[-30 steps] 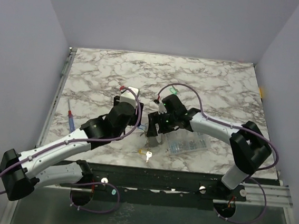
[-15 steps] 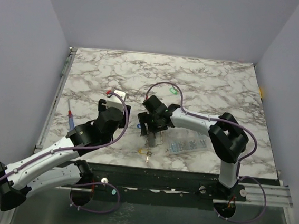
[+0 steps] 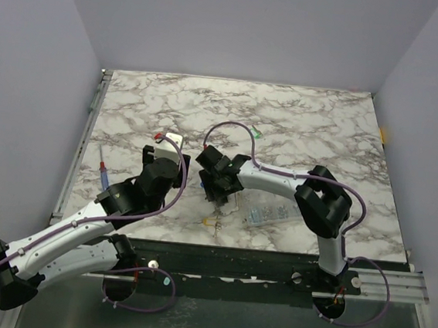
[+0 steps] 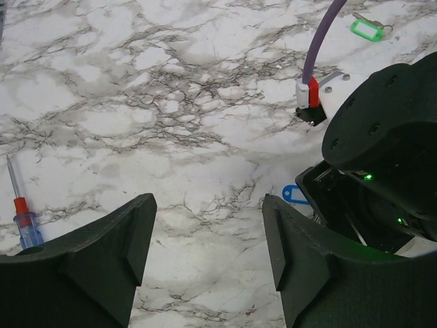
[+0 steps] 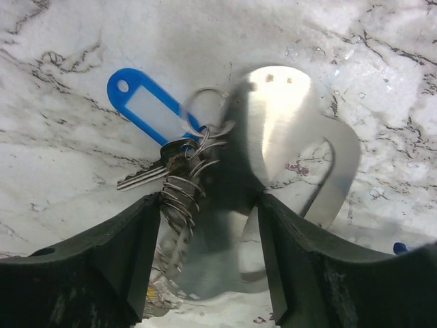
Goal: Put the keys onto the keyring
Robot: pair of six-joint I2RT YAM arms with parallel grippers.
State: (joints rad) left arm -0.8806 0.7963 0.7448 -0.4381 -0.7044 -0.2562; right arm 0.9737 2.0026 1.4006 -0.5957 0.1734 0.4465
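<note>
Marble table (image 3: pixel 324 120): nearest the edge lies what looks like the yellow key (image 3: pixel 213 224). Beyond, the right gripper (image 5: pixel 208 205) straddles the keyring (image 5: pixel 179 205), blue key (image 5: pixel 147 102) at its tip; whether the jaws pinch it I cannot tell. Close slowly on the wire alone. The left gripper (image 4: pixel 208 225) hangs spread, empty. Farthest lies the green key (image 4: pixel 369 29).

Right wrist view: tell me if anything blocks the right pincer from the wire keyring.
Nothing visible does. The wire keyring lies between the fingers of the right pincer. A shiny metal plate lies beside it, partly in the same gap, and a blue-tagged key sits at its far end.
</note>
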